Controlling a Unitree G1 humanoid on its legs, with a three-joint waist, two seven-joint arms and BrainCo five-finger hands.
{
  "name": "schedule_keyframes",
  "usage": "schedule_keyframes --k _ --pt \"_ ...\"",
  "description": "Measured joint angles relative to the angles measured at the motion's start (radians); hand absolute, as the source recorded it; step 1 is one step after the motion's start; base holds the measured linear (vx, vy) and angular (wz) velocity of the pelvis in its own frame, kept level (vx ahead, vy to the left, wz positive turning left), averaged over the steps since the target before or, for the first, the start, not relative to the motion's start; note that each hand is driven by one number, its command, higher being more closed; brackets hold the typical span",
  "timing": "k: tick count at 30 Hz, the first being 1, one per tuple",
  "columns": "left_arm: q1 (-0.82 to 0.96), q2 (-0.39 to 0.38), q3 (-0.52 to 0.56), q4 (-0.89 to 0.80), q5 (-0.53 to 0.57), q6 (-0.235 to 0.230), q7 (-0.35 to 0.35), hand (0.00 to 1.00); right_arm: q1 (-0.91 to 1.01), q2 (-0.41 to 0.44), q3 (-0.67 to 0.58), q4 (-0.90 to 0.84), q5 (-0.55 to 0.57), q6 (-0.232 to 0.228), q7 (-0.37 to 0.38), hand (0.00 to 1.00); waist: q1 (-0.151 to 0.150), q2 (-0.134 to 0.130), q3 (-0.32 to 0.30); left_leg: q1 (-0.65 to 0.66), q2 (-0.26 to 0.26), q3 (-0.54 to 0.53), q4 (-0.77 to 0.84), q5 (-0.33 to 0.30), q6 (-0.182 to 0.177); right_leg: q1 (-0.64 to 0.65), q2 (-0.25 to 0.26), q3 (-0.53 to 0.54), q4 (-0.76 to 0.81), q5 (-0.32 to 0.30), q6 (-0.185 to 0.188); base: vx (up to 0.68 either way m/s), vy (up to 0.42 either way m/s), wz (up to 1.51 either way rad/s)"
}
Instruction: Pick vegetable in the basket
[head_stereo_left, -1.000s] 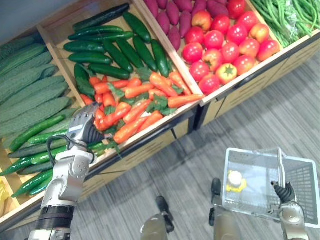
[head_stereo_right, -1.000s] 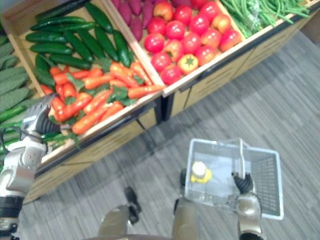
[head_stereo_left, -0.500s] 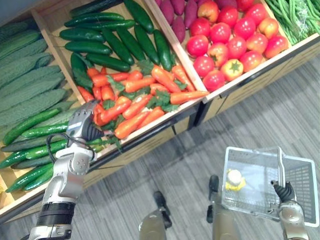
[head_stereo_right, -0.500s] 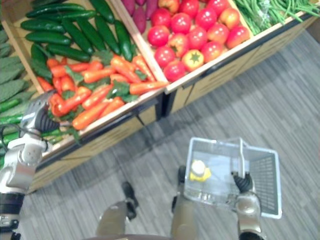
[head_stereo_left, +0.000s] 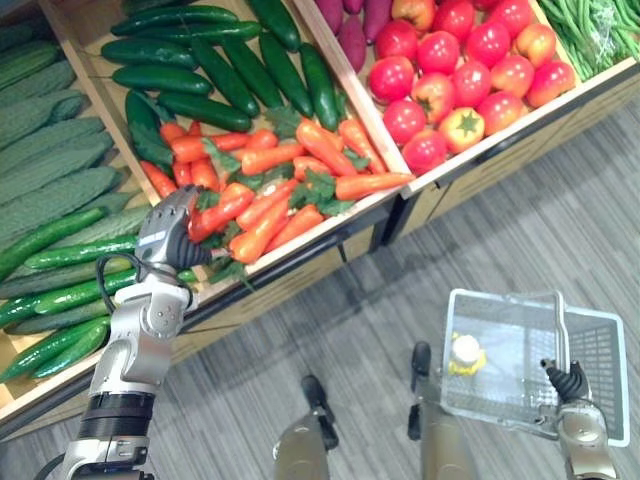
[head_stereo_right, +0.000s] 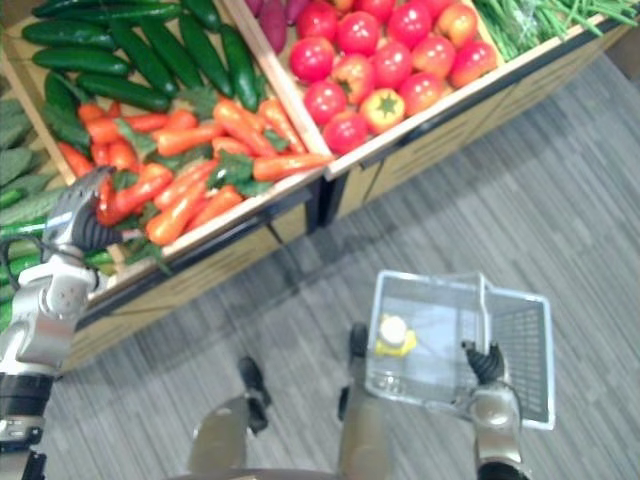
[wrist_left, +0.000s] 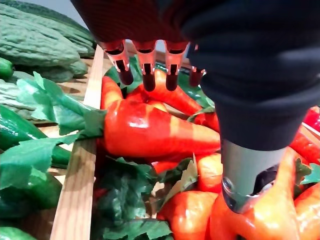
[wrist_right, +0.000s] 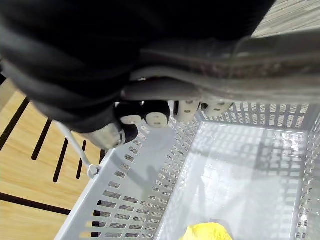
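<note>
Glossy orange carrots (head_stereo_left: 265, 195) with green leafy tops are lying heaped in a wooden crate (head_stereo_left: 300, 245), one plump carrot (wrist_left: 155, 132) resting against its divider slat (wrist_left: 75, 190). A pale perforated basket (head_stereo_left: 598, 370) is hanging upright by its handle from the right hand (head_stereo_left: 568, 383), above the floor (head_stereo_left: 500, 230).

The left hand (head_stereo_left: 168, 228) has edged forward over the carrots (head_stereo_left: 262, 190), fingers straight above them.
</note>
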Motion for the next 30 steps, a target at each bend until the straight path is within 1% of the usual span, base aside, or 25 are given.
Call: schedule_keyframes --k 7,12,13,18,20,24,30 --pt "-0.001 0.000 0.000 0.000 0.000 0.008 0.000 0.00 0.000 0.000 0.000 -0.001 0.000 0.000 0.000 1.00 -0.009 -0.001 0.003 0.000 0.008 0.003 0.006 -0.001 -0.001 0.000 0.008 0.006 -0.001 0.000 0.000 -0.03 -0.022 -0.03" --pt "-0.001 -0.006 0.003 -0.002 0.001 0.021 -0.001 0.00 0.000 0.000 -0.001 -0.005 0.000 0.000 0.000 1.00 -0.012 -0.008 0.021 -0.014 0.020 0.002 0.034 -0.013 0.000 -0.004 0.013 0.009 -0.001 0.000 0.000 -0.04 -0.030 -0.02" --pt "-0.001 -0.006 0.003 -0.002 0.001 0.022 -0.001 1.00 0.000 0.000 -0.001 -0.005 0.000 0.000 0.000 1.00 -0.014 -0.009 0.022 -0.015 0.021 0.003 0.034 -0.013 0.000 -0.005 0.014 0.009 -0.001 0.000 0.000 0.00 0.000 0.00" --pt "-0.003 -0.006 0.014 -0.001 0.001 0.028 0.001 1.00 0.000 0.000 -0.001 -0.008 0.000 0.000 0.000 1.00 -0.016 -0.009 0.023 -0.015 0.023 0.003 0.034 -0.013 0.000 -0.007 0.017 0.011 -0.001 0.000 0.000 0.00 -0.004 -0.01" --pt "-0.006 -0.007 0.032 0.000 0.001 0.029 0.001 1.00 -0.001 0.000 -0.001 -0.009 0.000 0.000 0.000 1.00 -0.018 -0.008 0.024 -0.015 0.026 0.003 0.034 -0.013 0.000 -0.009 0.020 0.013 -0.001 0.011 -0.014 -0.02 -0.019 -0.06" --pt "-0.008 -0.007 0.035 0.005 0.000 0.028 0.001 1.00 -0.002 0.000 -0.001 -0.011 0.000 -0.001 0.000 1.00 -0.018 -0.013 0.035 -0.015 0.026 0.003 0.034 -0.013 0.000 -0.009 0.020 0.016 -0.001 0.016 -0.010 -0.04 -0.020 -0.01" --pt "-0.030 -0.010 0.037 0.100 0.000 0.028 0.002 1.00 -0.002 0.000 -0.001 -0.011 0.000 -0.001 0.000 1.00 -0.019 -0.013 0.035 -0.019 0.030 0.005 0.046 -0.014 0.000 -0.007 0.022 0.024 -0.013 0.019 -0.005 -0.05 -0.035 -0.02"
